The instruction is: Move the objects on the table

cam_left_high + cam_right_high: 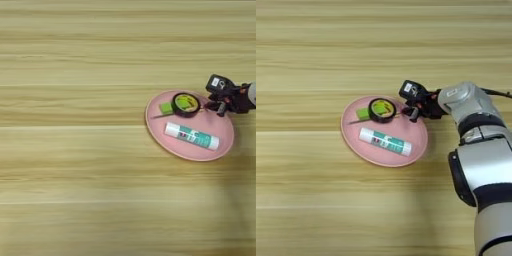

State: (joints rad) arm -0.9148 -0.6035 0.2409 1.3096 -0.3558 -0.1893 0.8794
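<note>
So the table [75,60] is light wood with plank lines running across, and it fills the whole shot. Next biggest is the silver arm [483,165], coming up from the bottom right corner and bending left toward the plate. The pink plate [222,147] sits right of centre, flat on the wood.

On the plate: the glue stick [192,136] lies across the near half, angled a bit, white end to the left. The tape roll [186,104] lies flat at the far side, yellow core showing. The green block [166,107] is partly under the roll, sticking out to the left. The screwdriver [359,120] is a thin sliver poking out left from under the roll.

The gripper [415,111] is over the plate's far right rim, just beside the roll. Its fingers are nearly shut.
</note>
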